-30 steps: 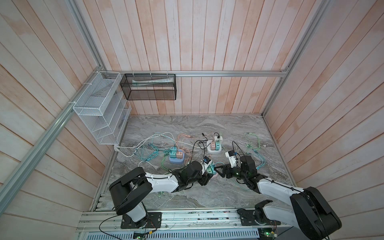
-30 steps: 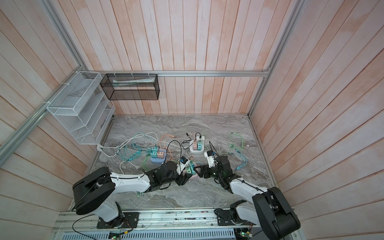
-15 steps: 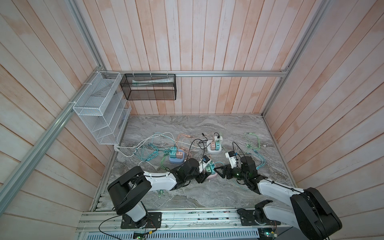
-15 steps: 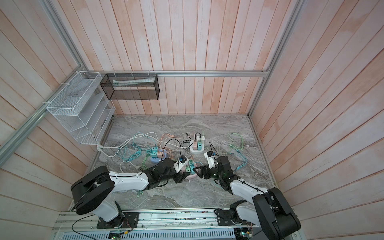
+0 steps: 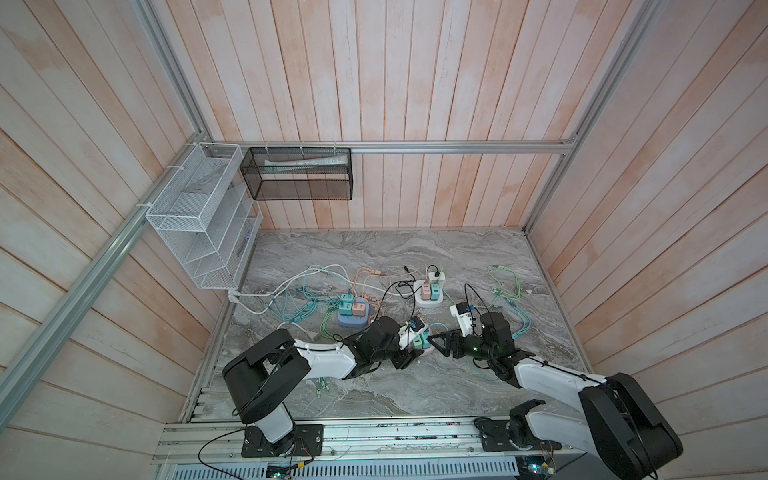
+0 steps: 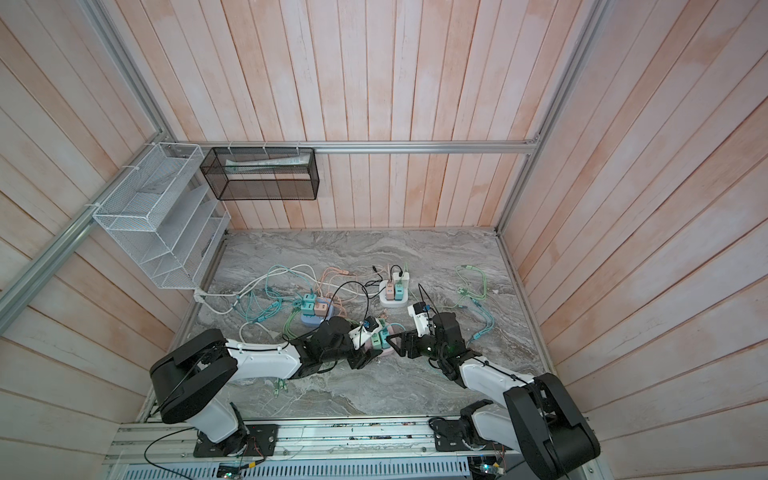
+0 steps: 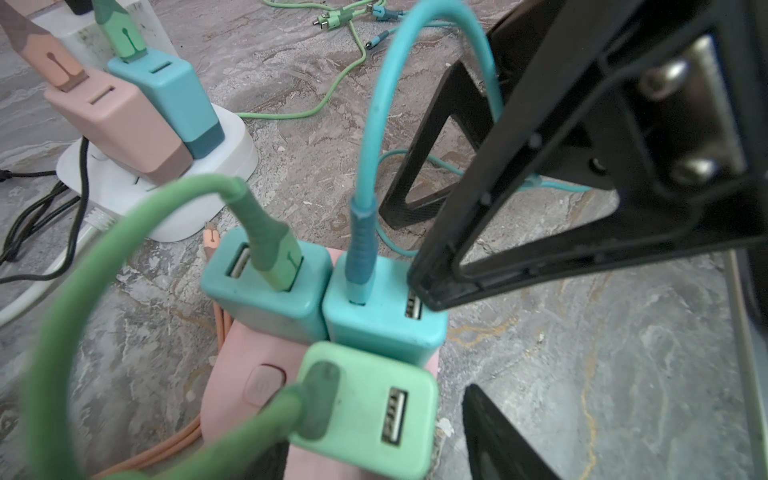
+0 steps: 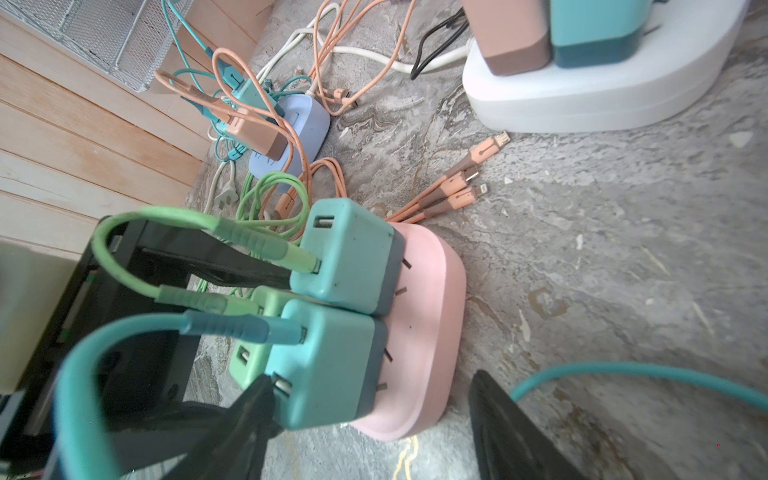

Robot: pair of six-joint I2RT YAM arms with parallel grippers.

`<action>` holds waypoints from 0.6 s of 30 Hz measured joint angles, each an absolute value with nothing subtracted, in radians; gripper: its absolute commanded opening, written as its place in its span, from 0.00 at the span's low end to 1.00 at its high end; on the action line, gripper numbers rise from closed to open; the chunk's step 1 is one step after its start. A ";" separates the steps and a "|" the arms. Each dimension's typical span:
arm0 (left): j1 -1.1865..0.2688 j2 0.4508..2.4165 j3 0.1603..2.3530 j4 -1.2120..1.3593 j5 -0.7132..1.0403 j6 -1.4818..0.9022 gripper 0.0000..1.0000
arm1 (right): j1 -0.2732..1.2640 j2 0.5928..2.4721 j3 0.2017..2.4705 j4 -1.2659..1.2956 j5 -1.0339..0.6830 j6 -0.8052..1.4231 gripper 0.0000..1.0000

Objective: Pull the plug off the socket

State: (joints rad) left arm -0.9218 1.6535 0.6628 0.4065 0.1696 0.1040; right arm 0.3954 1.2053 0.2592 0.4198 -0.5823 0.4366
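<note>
A pink socket (image 5: 429, 352) (image 8: 419, 332) lies on the marble floor with three plugs in it. Two are teal, plug (image 7: 382, 320) and plug (image 7: 266, 291), and one is a light green plug (image 7: 365, 407). The teal ones sit flush on the socket, with its empty holes showing in the right wrist view. My left gripper (image 7: 378, 432) (image 5: 409, 356) is open astride the socket and the green plug, with a gap at its right finger (image 7: 498, 440). My right gripper (image 8: 374, 386) (image 5: 434, 338) is open; one finger (image 8: 257, 411) touches the nearer teal plug (image 8: 328, 365) at its USB face.
A white socket (image 5: 430, 297) with pink and teal plugs stands further back. A blue socket (image 5: 353, 318) is at the left. Green, teal, orange, white and black cables trail over the floor. A white wire rack (image 5: 199, 216) and a black basket (image 5: 299, 174) hang on the walls.
My left gripper has turned slightly over the pink socket and its jaws have narrowed a little. The right arm has barely moved.
</note>
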 measured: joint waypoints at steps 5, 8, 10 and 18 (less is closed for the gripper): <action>-0.901 1.654 0.663 0.409 0.183 0.128 0.66 | 0.393 1.205 0.259 0.419 -0.582 0.436 0.72; -0.893 1.655 0.663 0.413 0.196 0.139 0.64 | 0.392 1.205 0.259 0.419 -0.584 0.436 0.71; -0.892 1.662 0.663 0.418 0.212 0.146 0.64 | 0.392 1.205 0.259 0.419 -0.584 0.435 0.71; -0.892 1.700 0.664 0.418 0.245 0.164 0.62 | 0.391 1.206 0.261 0.416 -0.585 0.433 0.71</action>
State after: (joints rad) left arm -0.8917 1.7004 0.6636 0.4175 0.2451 0.1638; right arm 0.3908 1.2060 0.2611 0.4164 -0.5854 0.4328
